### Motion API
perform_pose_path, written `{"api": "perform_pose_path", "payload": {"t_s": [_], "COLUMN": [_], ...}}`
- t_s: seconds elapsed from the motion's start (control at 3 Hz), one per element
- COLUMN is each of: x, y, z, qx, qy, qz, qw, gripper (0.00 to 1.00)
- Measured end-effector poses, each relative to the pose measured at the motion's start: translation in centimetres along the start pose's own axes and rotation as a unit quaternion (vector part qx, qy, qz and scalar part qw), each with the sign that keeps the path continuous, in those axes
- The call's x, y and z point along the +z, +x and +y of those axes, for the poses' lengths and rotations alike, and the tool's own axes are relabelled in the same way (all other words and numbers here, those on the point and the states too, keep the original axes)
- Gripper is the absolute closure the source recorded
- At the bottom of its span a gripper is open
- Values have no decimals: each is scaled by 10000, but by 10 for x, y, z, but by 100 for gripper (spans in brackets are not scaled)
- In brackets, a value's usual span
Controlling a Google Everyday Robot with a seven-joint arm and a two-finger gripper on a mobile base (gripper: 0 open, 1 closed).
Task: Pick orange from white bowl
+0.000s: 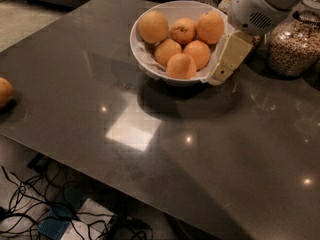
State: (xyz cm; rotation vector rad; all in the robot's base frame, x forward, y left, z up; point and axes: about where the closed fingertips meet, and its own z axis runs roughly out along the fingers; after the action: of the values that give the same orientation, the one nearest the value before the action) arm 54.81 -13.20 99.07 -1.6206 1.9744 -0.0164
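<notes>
The white bowl [145, 59] stands at the back middle of the dark table and holds several oranges on crumpled white paper. The orange [153, 26], the largest and palest, lies at the bowl's back left. A smaller deep-orange one with a dark stem dimple [183, 30] sits beside it. My gripper [218, 76] hangs down from the white arm [260, 4] at the upper right. Its cream tip is above the bowl's right rim, near the front oranges and holding nothing that I can see.
A lone orange [4, 91] lies at the table's left edge. A glass jar of grain [295, 44] stands right of the bowl, behind the arm. Black cables [30, 204] lie on the floor below the table's front edge.
</notes>
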Motion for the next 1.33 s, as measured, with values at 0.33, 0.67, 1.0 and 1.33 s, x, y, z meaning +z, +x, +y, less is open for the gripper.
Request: {"api": "perform_pose_path", "payload": {"t_s": [0.33,0.67,1.0,1.33], "x": [0,9,28,50], "y": [0,-2,-14,-30], "z": [0,-12,-48,-84], "qx": [0,238,595,761], "qy": [0,89,356,629], "qz": [0,-178,-510,-833], "qw": [10000,9995,9963,9916], "gripper": [0,0,0,0]}}
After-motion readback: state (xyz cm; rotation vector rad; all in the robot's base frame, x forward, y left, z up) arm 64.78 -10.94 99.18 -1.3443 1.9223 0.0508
